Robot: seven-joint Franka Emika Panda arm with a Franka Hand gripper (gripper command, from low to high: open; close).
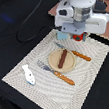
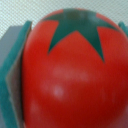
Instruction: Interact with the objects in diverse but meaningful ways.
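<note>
- Bench (image 1: pixel 7 42): dark surface carrying a pale woven placemat (image 1: pixel 85 91). The placemat serves as landmark for everything below.
- Arm: white wrist hangs over the placemat's far edge, gripper (image 1: pixel 75 35) low there.
- Plate (image 1: pixel 54 54): round, tan, near the placemat's centre. The brown sausage stick (image 1: pixel 63 58) lies across it.
- Knife (image 1: pixel 80 55) on the placemat just beyond the plate; fork (image 1: pixel 57 74) on the placemat on the plate's near side. Both wooden-handled.
- Fish piece (image 1: pixel 29 74): white and blue, at the placemat's near corner, toward the exterior view's left.
- Blue carton block (image 1: pixel 61 36): at the placemat's far edge, right beside the gripper.
- Tomato ball (image 2: pixel 70 75): fills the wrist view, green star cap showing, a teal pad (image 2: pixel 14 70) pressed against its side. Jaws appear clamped on the tomato ball; the second pad's edge is just seen at the top right.
- Judgement: a round, smooth ball can squirt out of the grip. Hold squeeze steady, travel slowly, set down on flat placemat clear of the cutlery, release only once it rests.
</note>
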